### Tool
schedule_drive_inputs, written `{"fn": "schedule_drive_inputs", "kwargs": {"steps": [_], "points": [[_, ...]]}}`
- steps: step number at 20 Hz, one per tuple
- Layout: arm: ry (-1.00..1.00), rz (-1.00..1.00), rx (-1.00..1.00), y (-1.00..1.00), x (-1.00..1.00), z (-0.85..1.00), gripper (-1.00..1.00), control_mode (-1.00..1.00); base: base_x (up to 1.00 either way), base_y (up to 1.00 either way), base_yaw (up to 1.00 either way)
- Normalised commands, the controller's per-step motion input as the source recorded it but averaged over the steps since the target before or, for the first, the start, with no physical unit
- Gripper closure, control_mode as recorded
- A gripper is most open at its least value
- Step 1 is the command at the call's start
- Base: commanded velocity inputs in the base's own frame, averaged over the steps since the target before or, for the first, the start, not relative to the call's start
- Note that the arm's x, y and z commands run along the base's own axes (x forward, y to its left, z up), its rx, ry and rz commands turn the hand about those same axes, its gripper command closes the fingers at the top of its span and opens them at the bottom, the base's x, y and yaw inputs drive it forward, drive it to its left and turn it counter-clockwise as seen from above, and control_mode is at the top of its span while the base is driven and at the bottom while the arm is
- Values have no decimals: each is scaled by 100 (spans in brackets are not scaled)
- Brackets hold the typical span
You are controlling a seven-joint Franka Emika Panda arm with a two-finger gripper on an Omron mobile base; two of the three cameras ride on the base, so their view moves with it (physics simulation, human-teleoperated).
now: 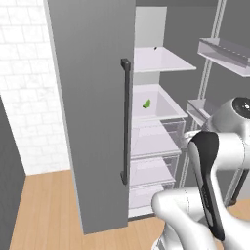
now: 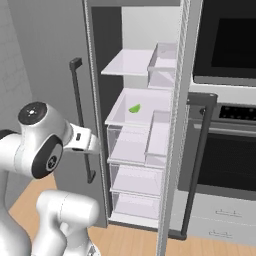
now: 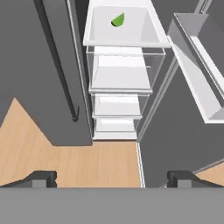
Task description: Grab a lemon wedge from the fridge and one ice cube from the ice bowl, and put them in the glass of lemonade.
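Note:
The fridge (image 1: 93,97) stands with its left door shut and its right door swung open. The lemon wedge (image 1: 146,103), tiny and green-yellow, lies alone on the middle white shelf (image 1: 163,107). It also shows on that shelf in the right base view as the lemon wedge (image 2: 134,108) and at the top of the hand view as the lemon wedge (image 3: 117,20). My gripper (image 3: 111,179) is open, with nothing between its fingers. It hangs in front of the fridge, well short of the shelf and higher than it. The ice bowl and the glass of lemonade are out of view.
The open fridge door (image 2: 180,125) with its bins (image 3: 197,65) stands to the right of the opening. Clear drawers (image 1: 156,136) sit below the wedge's shelf. A black-fronted wall oven (image 2: 225,45) is beyond the open door. The wooden floor (image 3: 65,157) lies in front.

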Motion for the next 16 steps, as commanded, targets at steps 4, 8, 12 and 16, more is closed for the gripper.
{"fn": "schedule_drive_inputs", "kwargs": {"steps": [4,8,12,16], "points": [[0,0,0,0,0,0,-100,100,70,0,0],[0,0,0,0,0,0,-100,100,-12,0,-3],[0,0,0,0,0,0,-100,100,-22,0,-23],[0,0,0,0,0,0,-100,100,15,6,-28]]}}
